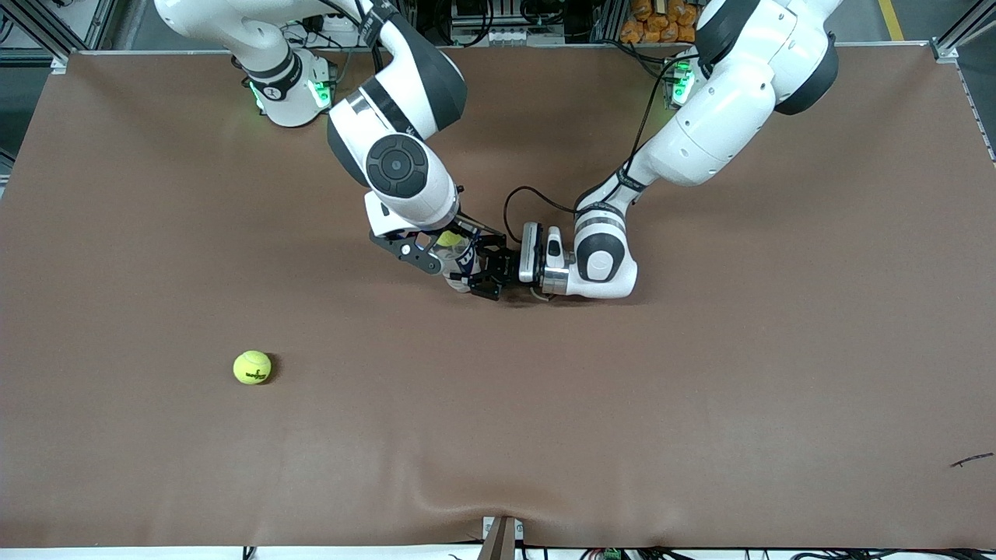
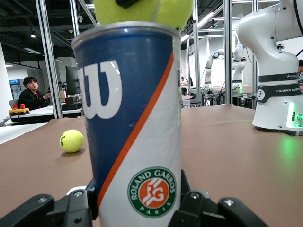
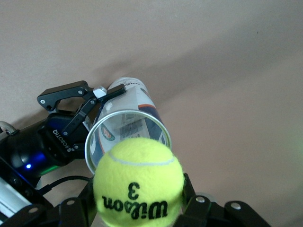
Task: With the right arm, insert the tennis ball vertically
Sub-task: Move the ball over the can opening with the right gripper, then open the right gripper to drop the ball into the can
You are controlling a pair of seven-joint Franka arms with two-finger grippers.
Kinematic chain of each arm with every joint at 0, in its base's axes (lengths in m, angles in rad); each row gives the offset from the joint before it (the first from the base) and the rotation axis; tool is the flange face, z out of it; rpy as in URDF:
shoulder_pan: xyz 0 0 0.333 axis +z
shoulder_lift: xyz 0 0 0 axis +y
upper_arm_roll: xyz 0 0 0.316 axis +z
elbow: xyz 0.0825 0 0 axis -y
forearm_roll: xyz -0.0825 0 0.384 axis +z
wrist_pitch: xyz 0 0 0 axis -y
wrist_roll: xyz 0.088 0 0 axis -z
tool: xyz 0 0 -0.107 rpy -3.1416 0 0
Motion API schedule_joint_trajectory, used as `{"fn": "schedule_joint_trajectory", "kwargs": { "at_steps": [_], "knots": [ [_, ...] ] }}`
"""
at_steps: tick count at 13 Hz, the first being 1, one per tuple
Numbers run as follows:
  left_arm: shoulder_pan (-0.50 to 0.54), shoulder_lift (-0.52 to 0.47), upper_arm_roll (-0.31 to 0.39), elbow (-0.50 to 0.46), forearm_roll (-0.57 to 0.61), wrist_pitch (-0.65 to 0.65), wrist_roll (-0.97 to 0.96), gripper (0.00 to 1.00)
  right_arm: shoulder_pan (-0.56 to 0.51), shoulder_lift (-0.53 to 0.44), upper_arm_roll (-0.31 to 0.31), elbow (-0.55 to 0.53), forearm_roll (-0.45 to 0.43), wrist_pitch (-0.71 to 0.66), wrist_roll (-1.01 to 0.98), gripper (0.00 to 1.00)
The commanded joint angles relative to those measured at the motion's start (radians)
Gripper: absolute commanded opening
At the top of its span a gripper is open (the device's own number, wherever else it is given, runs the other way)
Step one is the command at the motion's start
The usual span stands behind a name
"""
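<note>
One ball (image 3: 138,183) over upright, open can (image 2: 130,127)

The right arm hides most of the tall blue and white can (image 1: 459,268) in the front view. The top edge cuts off the yellow fuzzy tennis ball (image 2: 142,10) above it.

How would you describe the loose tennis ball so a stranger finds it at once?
Start from the brown table. The loose tennis ball lies bare on it, on the left arm's side, nearer the front camera than the can. Unlike the ball in the right gripper, nothing holds it.
</note>
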Motion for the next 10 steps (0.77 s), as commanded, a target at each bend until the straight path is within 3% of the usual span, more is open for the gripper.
{"fn": "schedule_joint_trajectory", "kwargs": {
  "at_steps": [1,6,10],
  "knots": [
    [0.002,0.029,-0.008,0.01,-0.052,-0.008,0.201,0.62,0.012,-0.002,-0.014,0.004,-0.012,0.002,0.014,1.0],
    [0.002,0.029,-0.01,0.01,-0.064,-0.018,0.201,0.62,-0.002,-0.009,-0.017,0.017,-0.011,-0.006,0.015,1.0],
    [0.0,0.029,-0.01,0.01,-0.067,-0.018,0.201,0.63,-0.077,-0.058,-0.029,0.017,-0.029,-0.055,-0.014,1.0]
  ]
}}
